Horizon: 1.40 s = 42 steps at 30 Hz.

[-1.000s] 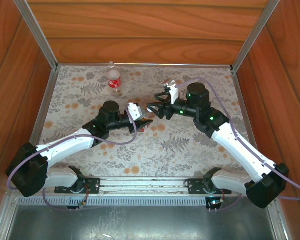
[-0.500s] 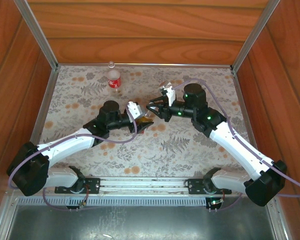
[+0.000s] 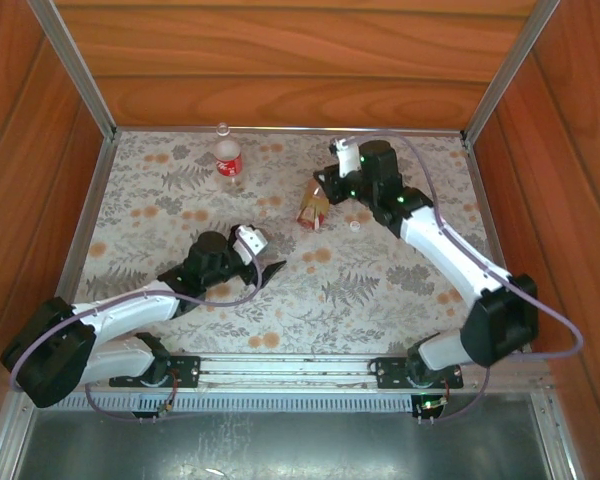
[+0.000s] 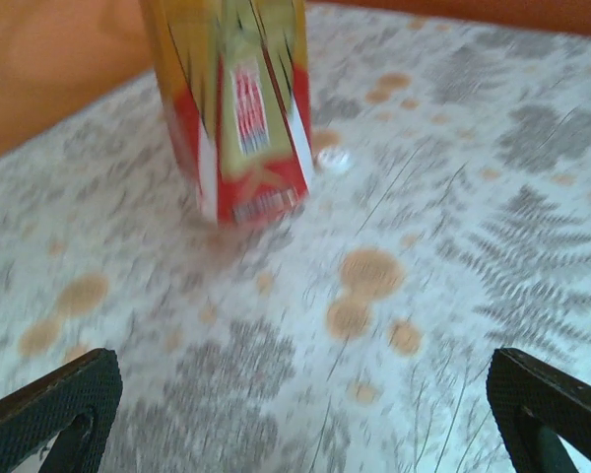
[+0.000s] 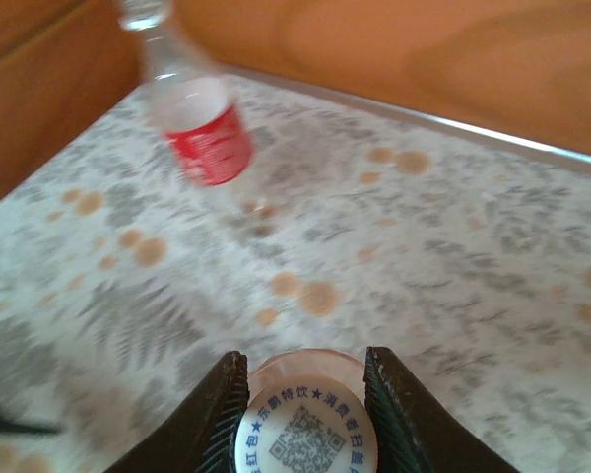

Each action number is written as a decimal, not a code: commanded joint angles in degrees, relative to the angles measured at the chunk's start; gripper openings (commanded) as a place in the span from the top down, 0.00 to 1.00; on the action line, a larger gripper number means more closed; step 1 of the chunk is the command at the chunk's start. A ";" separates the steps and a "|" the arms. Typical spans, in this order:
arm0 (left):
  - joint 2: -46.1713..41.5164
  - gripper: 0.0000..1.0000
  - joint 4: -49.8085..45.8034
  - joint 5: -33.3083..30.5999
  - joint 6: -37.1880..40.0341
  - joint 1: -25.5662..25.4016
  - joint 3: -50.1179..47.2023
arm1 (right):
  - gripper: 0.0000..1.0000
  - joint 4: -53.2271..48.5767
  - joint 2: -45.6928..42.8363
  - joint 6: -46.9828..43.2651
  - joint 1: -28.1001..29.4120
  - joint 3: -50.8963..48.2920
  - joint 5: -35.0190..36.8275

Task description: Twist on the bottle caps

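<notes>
the printed cap [image 5: 306, 440], a whitish disc with a square code and blue lettering on its top, sits pinched between the two dark fingers [image 5: 220, 419] of the right claw [image 5: 303, 367], which are pressed in against its sides. a pinkish rim of the amber bottle [image 5: 305, 367] shows just beyond it, so the cap is on that bottle's top. from above, the amber bottle [image 3: 313, 208] hangs tilted under the right claw [image 3: 321, 193], right of the bench's middle and toward its far edge; the cap's print is too small to read there. the left wrist view gives the bottle's [image 4: 238, 108] lower body instead: amber with a red and yellow label, blurred, its base low over the bench [image 4: 443, 246]; whether it touches the surface i cannot tell. just beside it lies the loose cap [image 4: 332, 158], flat on the bench. overhead, this loose cap [image 3: 355, 226] lies a little to the right of the bottle, apart from both claws. the left claw [image 3: 258, 262] is spread wide and holds nothing, near the bench's middle, nearer the arms' edge and well apart from the amber bottle. in its own camera the left claw [image 4: 300, 379] shows one finger [image 4: 49, 404] at each bottom corner with flowered bench between them. the red-label bottle [image 3: 227, 158] stands upright near the far edge, toward the far left corner, well apart from both claws. the right wrist view catches it [image 5: 199, 126] blurred, clear above its red label.
</notes>
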 commanded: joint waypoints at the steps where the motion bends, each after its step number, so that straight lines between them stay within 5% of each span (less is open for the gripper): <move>1: -0.83 0.00 7.53 -7.01 -3.81 0.46 -2.98 | 0.75 5.92 6.45 -3.69 -2.44 6.25 2.94; 13: -4.05 0.00 8.12 -12.92 -0.19 0.81 -6.70 | 0.73 4.76 30.68 -10.96 -7.69 27.97 4.12; 21: -1.90 0.00 8.03 -13.21 -1.47 0.74 -5.18 | 0.71 4.21 35.24 -10.61 -9.04 30.28 3.63; 29: -1.80 0.00 7.99 -17.39 -3.22 1.27 -3.08 | 0.36 1.70 33.30 -10.44 -9.03 31.13 3.73; 33: -1.33 0.00 7.79 -15.66 -4.18 5.51 -2.05 | 0.22 -1.70 30.39 -10.44 -9.06 32.54 2.87; 42: 2.18 0.00 6.80 -10.15 -6.97 17.54 4.87 | 0.10 0.79 17.83 -11.43 -7.13 21.67 -3.88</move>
